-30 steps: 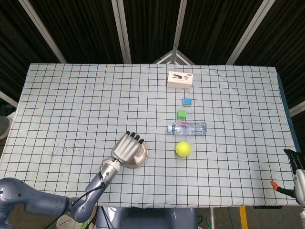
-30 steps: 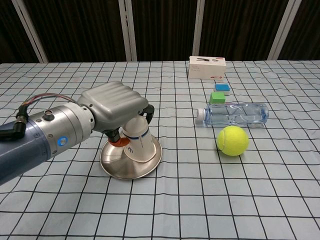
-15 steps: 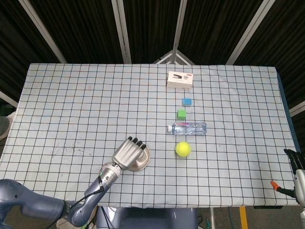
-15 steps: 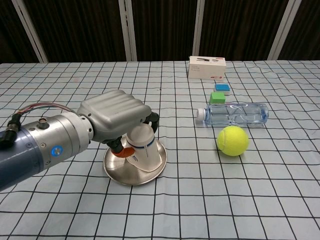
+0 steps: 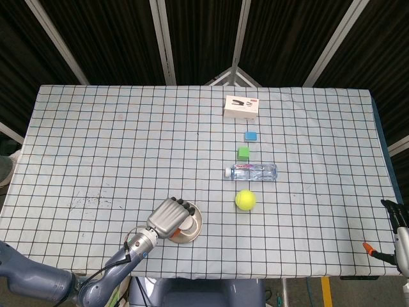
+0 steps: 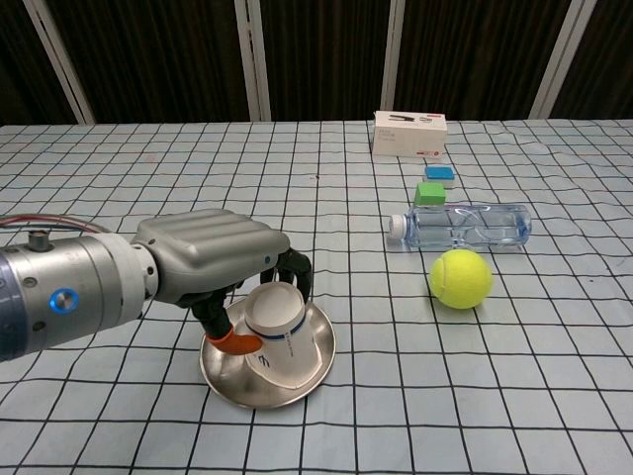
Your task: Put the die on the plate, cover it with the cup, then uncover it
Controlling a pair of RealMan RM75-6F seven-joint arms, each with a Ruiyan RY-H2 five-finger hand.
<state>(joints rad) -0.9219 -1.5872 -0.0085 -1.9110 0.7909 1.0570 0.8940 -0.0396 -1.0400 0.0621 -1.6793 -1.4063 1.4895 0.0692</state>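
The left hand [image 6: 213,262] has drawn nearer, fingers wrapped around the tilted, upside-down cup [image 6: 277,332] over the plate [image 6: 321,348].

Head view: set high above the near edge of the counter [image 5: 96,128], looking steeply down and away, far enough to take in all four edges. Chest view: set low at the near edge, looking down at a slant across the counter [image 6: 554,396] toward the far edge, close in, near corners cut off. Shared by both: the plate [image 5: 193,225] [image 6: 321,354] by the near edge, the tennis ball [image 5: 245,200] [image 6: 460,278], the bottle [image 5: 254,171] [image 6: 460,227] and the box [image 5: 241,107] [image 6: 409,134] toward the far edge.
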